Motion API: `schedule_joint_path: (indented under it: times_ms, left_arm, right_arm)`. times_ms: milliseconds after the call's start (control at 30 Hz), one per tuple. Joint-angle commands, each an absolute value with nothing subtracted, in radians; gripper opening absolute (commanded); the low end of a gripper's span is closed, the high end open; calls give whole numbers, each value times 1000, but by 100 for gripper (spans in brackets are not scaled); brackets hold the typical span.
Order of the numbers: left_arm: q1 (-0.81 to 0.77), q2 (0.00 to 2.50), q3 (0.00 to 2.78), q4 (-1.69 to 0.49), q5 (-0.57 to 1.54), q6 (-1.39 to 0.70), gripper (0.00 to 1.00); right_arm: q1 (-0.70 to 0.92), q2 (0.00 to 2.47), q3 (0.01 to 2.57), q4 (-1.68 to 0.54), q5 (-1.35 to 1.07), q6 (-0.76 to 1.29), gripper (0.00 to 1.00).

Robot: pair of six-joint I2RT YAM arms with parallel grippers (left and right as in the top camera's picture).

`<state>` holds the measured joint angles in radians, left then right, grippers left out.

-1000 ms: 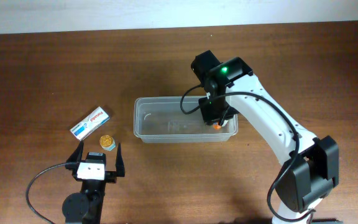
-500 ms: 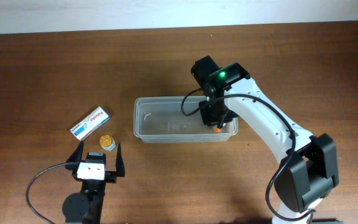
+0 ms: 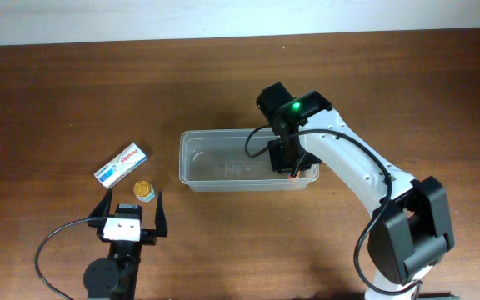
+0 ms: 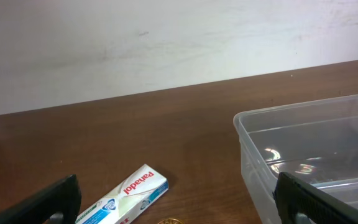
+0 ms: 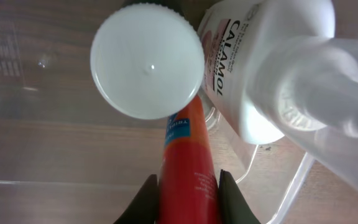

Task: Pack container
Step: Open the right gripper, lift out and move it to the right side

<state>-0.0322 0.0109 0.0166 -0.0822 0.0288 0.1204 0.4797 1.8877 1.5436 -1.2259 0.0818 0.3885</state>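
Mid-bench (image 3: 57,100): clear rectangular plastic tub (image 3: 187,163), white Calamol bottle (image 5: 241,74) inside its right end. Beside that bottle, right end effector (image 5: 188,194) clamped on a red tube (image 5: 188,158). Well left, left end effector (image 3: 132,205) spread wide, empty, near white-and-blue box (image 3: 121,164).

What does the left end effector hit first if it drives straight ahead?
Unclear whether it hits anything: nearest in line is the small gold-topped item, just ahead of the mouth of the left end effector as seen from above; the Panadol box lies beyond. Height unclear, so it may pass over both.

White right arm (image 3: 350,164); green light (image 3: 292,107); black left pincer (image 3: 132,197).
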Motion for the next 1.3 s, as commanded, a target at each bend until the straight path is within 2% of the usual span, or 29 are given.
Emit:
schedule_joint_path:
  times_ms: [0, 33, 300, 533, 567, 700, 900, 967, 1067, 1267]
  left_arm:
    - [-28, 6, 9, -81, 29, 136, 99]
    - [-28, 6, 9, -81, 29, 136, 99]
    - [-28, 6, 9, -81, 29, 137, 99]
    - [-28, 6, 9, -81, 29, 137, 99]
    - [-28, 6, 9, -81, 29, 136, 99]
    - [-28, 6, 9, -81, 29, 137, 99]
    - [-28, 6, 9, -81, 29, 136, 100]
    - [-28, 6, 9, -81, 29, 136, 99]
    - [-28, 6, 9, -81, 29, 136, 99]
    - [-28, 6, 9, -81, 29, 136, 99]
  right_arm:
    - [483, 1871, 1537, -1224, 94, 402, 28]
    - [483, 1871, 1537, -1224, 92, 402, 32]
    - [483, 1871, 1537, -1225, 91, 402, 35]
    - [481, 1870, 1546, -1226, 91, 402, 50]
    - [477, 1869, 1566, -1241, 91, 402, 54]
    - [476, 1869, 1655, -1297, 92, 397, 57]
    - [476, 1869, 1887, -1449, 119, 372, 68]
    - [475, 1869, 1975, -1507, 161, 372, 76]
    - [458, 1869, 2090, -1569, 208, 376, 100]
    - [315, 1868, 2231, -1631, 218, 402, 99]
